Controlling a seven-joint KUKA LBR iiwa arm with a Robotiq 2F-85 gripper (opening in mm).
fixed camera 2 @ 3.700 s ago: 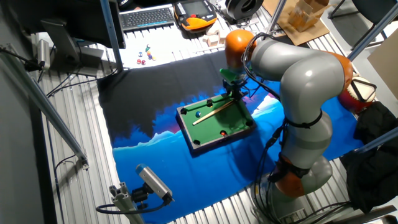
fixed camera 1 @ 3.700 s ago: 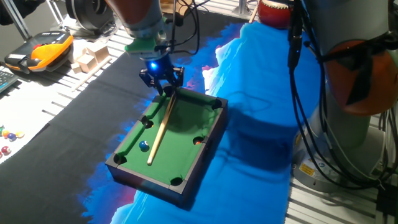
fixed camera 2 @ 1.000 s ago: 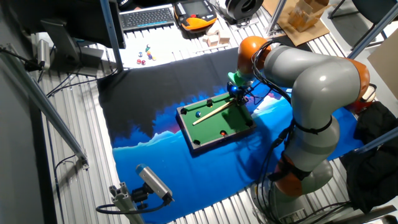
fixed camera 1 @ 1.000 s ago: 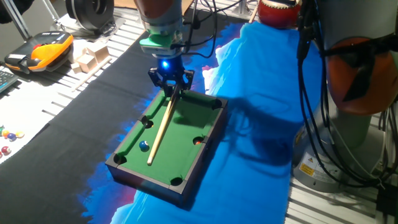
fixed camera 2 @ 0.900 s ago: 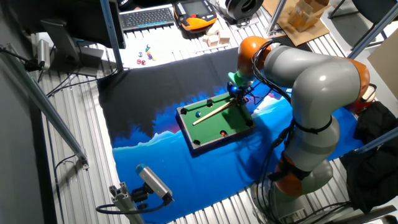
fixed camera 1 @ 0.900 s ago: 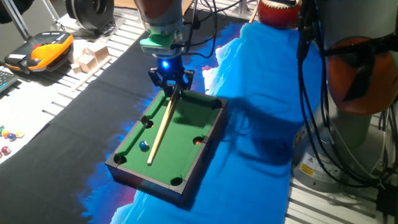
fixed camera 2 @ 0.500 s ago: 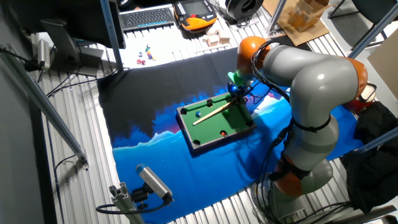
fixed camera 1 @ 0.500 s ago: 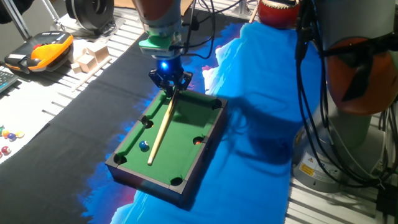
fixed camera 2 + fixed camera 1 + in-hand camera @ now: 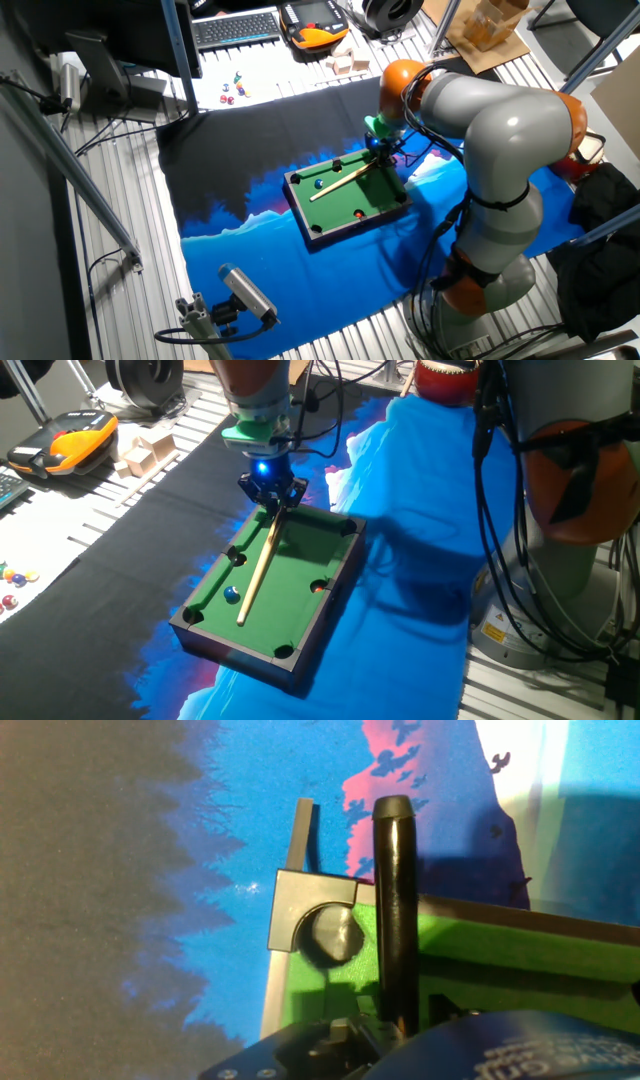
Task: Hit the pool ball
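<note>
The pool ball [image 9: 231, 594], tiny, glossy and blue, lies on the green felt of the miniature pool table [image 9: 300, 555] near its front left side; it also shows in the other fixed view [image 9: 319, 183]. A wooden cue stick [image 9: 258, 567] lies along the felt, its tip end beside the ball. My gripper [image 9: 272, 500] hangs over the cue's far end at the back rail, jaws partly closed to either side of it. In the hand view the cue's black butt [image 9: 393, 900] runs up the middle, next to a corner pocket [image 9: 330, 933].
A small reddish-orange ball [image 9: 318, 587] sits at the right side pocket. The table stands on a blue and black cloth [image 9: 420, 510]. Wooden blocks [image 9: 145, 450], an orange-and-black device [image 9: 65, 442] and tiny loose coloured balls [image 9: 12, 578] lie at the left.
My gripper has shifted slightly right and settled over the cue's far end. The cue and the blue ball have not moved.
</note>
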